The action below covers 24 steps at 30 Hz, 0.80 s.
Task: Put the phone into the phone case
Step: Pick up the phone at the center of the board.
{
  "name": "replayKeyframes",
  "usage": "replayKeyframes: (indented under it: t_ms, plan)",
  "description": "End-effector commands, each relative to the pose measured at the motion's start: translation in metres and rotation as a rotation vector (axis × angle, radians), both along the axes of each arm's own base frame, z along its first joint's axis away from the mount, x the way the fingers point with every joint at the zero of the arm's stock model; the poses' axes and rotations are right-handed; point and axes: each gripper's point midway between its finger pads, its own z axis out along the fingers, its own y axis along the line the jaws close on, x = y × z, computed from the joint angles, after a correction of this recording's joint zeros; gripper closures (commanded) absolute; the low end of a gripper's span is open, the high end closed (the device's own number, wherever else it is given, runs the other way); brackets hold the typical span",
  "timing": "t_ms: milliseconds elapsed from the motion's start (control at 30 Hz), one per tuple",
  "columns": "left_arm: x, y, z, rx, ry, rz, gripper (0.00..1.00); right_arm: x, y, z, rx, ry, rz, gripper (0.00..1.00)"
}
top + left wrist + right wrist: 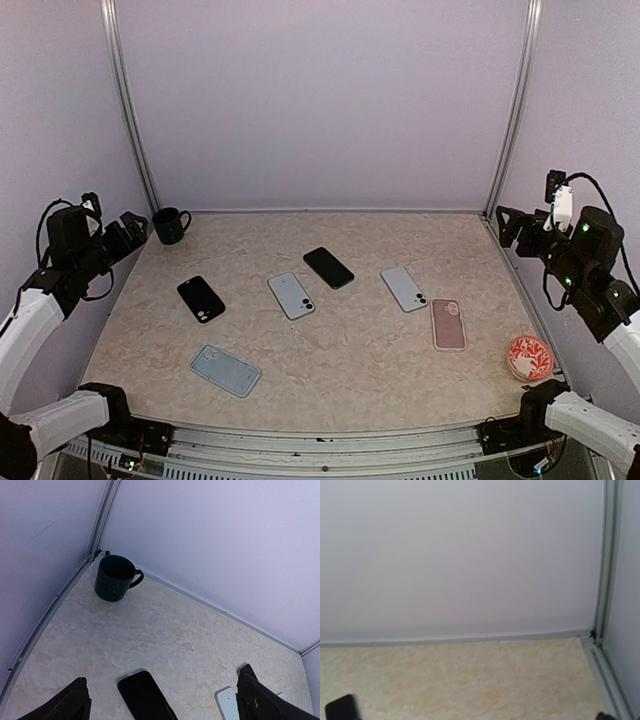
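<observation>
Several phones and cases lie flat on the table: a black one (201,298), a light blue one (291,296), a black one (328,267), a pale one (404,288), a pink one (448,324) and a larger light blue one (226,370) near the front. I cannot tell phone from case. My left gripper (130,228) is raised at the far left, open and empty. In its wrist view its fingers (75,700) stand wide apart above the black one (145,697) and a pale one (227,702). My right gripper (510,225) is raised at the far right, empty.
A dark mug (171,225) stands in the back left corner and also shows in the left wrist view (115,577). A red patterned bowl (529,357) sits at the front right edge. Walls enclose the table on three sides.
</observation>
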Motion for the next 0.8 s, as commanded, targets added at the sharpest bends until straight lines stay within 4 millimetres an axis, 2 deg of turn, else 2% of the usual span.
replayKeyframes:
  t_ms: [0, 133, 233, 300, 533, 767]
  plan:
    - [-0.004, -0.005, -0.005, -0.055, 0.008, -0.019, 0.01, 0.017, 0.013, -0.03, 0.028, 0.128, 0.051, 0.01]
    - [-0.006, -0.012, -0.012, -0.113, 0.019, -0.034, 0.01, 0.028, 0.031, -0.047, 0.052, 0.227, 0.127, 0.01]
    - [-0.009, -0.021, -0.022, -0.125, 0.027, -0.068, 0.01, 0.03, 0.037, -0.059, 0.076, 0.272, 0.151, 0.01]
    - [-0.013, -0.035, -0.027, -0.122, 0.032, -0.11, 0.01, 0.029, 0.041, -0.069, 0.087, 0.308, 0.173, 0.01]
    - [-0.019, -0.066, -0.046, -0.109, 0.082, -0.143, 0.01, 0.036, 0.05, -0.117, 0.085, 0.46, 0.197, 0.01]
    - [-0.017, -0.091, -0.051, -0.058, 0.113, -0.152, 0.01, 0.041, 0.055, -0.142, 0.036, 0.552, 0.174, 0.01]
